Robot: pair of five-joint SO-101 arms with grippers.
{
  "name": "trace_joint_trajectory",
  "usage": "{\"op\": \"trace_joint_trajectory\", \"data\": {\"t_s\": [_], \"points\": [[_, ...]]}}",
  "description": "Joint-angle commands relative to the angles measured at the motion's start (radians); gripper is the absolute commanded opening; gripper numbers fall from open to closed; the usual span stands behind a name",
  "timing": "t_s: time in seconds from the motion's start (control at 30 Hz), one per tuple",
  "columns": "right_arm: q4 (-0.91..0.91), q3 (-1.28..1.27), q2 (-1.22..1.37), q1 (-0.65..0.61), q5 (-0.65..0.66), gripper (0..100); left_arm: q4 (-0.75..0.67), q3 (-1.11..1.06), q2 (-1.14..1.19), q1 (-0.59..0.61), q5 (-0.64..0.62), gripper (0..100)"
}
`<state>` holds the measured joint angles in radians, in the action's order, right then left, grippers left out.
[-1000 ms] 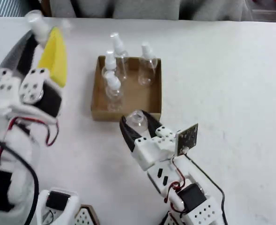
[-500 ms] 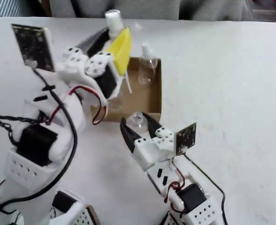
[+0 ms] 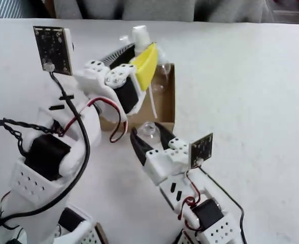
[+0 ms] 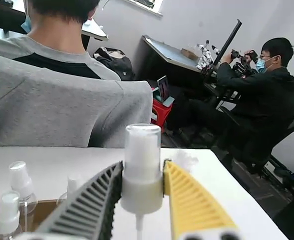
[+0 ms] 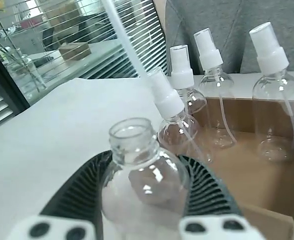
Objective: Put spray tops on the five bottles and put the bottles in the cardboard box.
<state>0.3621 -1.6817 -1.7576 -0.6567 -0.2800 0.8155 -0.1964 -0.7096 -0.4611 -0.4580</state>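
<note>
My left gripper (image 3: pixel 139 44), one finger yellow and one grey, is shut on a white spray top (image 3: pixel 140 34) (image 4: pixel 142 170) and hangs over the far side of the cardboard box (image 3: pixel 165 108). The top's thin tube (image 5: pixel 124 35) dangles down. My right gripper (image 3: pixel 149 133) is shut on a clear open-necked bottle (image 3: pixel 149 129) (image 5: pixel 144 175), upright on the table just outside the box's near wall. Several capped bottles (image 5: pixel 274 100) (image 5: pixel 184 107) stand inside the box, partly hidden by the left arm in the high view.
The left arm's body and cables (image 3: pixel 47 152) cover the table left of the box. Bare white table (image 3: pixel 240 76) stretches to the right of the box. A seated person's back (image 4: pixel 62 105) is beyond the far table edge.
The left arm has swung right from the table's far-left corner, carrying the spray top over the box. The right gripper has held still with its bottle.
</note>
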Motion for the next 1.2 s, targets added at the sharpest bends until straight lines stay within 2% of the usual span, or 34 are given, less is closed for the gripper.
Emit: {"op": "trace_joint_trajectory", "data": {"t_s": [0.0, 0.23, 0.4, 0.77, 0.93, 1.17], "points": [[-0.001, -0.011, -0.004, -0.002, -0.003, 1.7, 0.037, 0.038, -0.004, -0.013, -0.012, 2], [-0.001, -0.011, -0.004, -0.001, -0.003, 1.7, 0.057, 0.032, -0.005, -0.010, -0.003, 2], [-0.001, -0.011, -0.004, -0.001, -0.003, 1.7, 0.115, 0.040, -0.005, -0.019, 0.069, 2], [-0.001, -0.011, -0.004, 0.021, -0.003, 1.7, 0.178, 0.025, -0.005, -0.021, 0.074, 2], [-0.001, -0.011, -0.004, 0.021, -0.003, 1.7, 0.170, -0.064, -0.005, -0.035, 0.075, 2], [0.001, -0.011, -0.004, 0.021, -0.003, 1.7, 0.072, -0.229, -0.007, -0.096, 0.077, 2]]}}
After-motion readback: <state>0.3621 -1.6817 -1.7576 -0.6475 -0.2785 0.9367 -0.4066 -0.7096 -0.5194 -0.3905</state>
